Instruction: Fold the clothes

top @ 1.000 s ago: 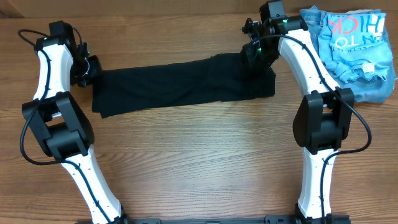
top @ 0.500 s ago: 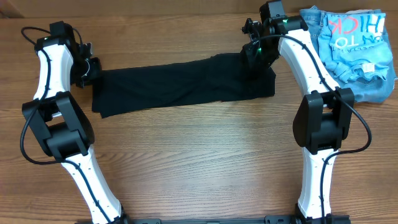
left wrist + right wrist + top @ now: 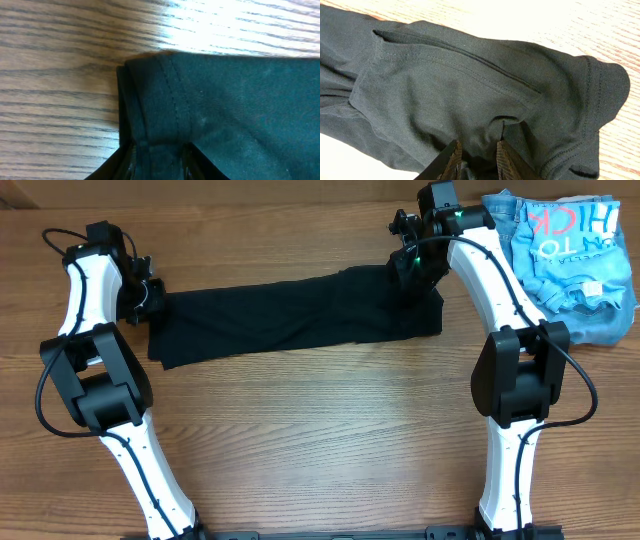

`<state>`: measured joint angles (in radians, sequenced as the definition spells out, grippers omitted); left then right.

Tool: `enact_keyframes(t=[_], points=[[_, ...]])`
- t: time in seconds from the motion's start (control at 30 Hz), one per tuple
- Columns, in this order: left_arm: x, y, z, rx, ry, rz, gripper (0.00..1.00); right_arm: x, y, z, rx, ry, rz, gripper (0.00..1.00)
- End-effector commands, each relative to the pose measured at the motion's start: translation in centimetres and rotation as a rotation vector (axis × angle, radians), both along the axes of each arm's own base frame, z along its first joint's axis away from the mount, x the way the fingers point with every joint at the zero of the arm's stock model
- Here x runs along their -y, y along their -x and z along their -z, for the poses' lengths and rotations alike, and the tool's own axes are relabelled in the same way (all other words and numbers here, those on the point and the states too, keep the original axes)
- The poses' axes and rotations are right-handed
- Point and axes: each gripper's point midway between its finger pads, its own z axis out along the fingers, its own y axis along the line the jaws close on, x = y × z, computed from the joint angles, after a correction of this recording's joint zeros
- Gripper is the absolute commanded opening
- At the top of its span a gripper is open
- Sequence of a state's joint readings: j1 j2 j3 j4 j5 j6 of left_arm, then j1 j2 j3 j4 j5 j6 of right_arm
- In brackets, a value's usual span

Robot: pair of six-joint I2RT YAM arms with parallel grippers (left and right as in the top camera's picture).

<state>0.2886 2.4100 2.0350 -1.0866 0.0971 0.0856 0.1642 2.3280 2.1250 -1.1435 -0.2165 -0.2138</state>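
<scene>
The black T-shirt (image 3: 290,310) lies as a long folded strip across the far half of the table. My left gripper (image 3: 150,295) is at its left end, its fingers (image 3: 156,152) part open on the stitched hem of the shirt (image 3: 225,100). My right gripper (image 3: 410,275) is at the right end. Its fingers (image 3: 476,150) are part open over a bunched fold of the black fabric (image 3: 445,90) by a sleeve. The white label is not visible.
A light blue printed shirt (image 3: 565,235) lies bunched on blue denim (image 3: 600,320) at the far right corner, just beyond the right arm. The table (image 3: 320,430) is wood-grained.
My left gripper has lowered slightly onto the shirt's left end. The right arm and the shirt have not visibly moved.
</scene>
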Motion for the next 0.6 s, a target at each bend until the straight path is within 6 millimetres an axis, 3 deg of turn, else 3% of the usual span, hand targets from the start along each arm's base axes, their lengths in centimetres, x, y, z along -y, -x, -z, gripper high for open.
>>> enact_keyframes(t=[0.0, 0.57], points=[[0.4, -0.62, 0.07, 0.024, 0.028, 0.015, 0.35, 0.24, -0.05, -0.29, 0.009, 0.006, 0.002, 0.27], [0.41, -0.66, 0.03, 0.023, 0.031, -0.018, 0.12, 0.27, 0.09, -0.25, 0.003, 0.007, 0.001, 0.27]])
